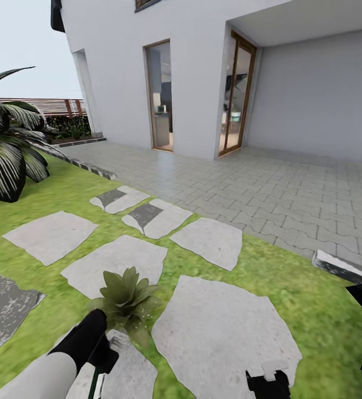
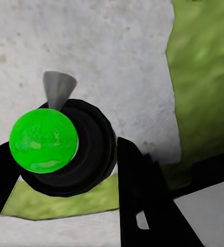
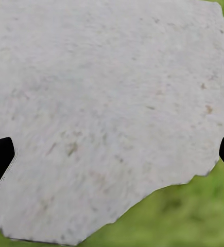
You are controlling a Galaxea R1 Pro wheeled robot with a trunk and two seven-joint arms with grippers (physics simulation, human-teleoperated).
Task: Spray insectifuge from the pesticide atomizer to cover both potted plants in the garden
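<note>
1. Head view: left arm reaches down over the lawn [image 1: 291, 288]; its black wrist sits just beside a potted plant [image 1: 126, 296], a low rosette of pointed green leaves at the edge of a grey stepping stone [image 1: 222, 332]. Pot itself is hidden by the leaves.
2. Left wrist view: left gripper [image 2: 65, 170] has its two black fingers on either side of the pesticide atomizer [image 2: 65, 146], a round black body with a bright green cap and a grey nozzle. Fingers sit against the body, so the claw is closed around it.
3. Atomizer hangs over pale stone with a strip of grass beneath it.
4. Right wrist view: right gripper [image 3: 112, 154] has fingertips at the far edges of the frame, spread wide, nothing between them. It points at a stepping stone with grass at its border.
5. Head view: right gripper [image 1: 268, 382] is low, over the large stone.
6. Background: white house [image 1: 147, 72] with glass doors, paved terrace [image 1: 269, 188], spiky striped plant [image 1: 6, 149] on the grass, brown slatted fence [image 1: 42, 105] far behind
</note>
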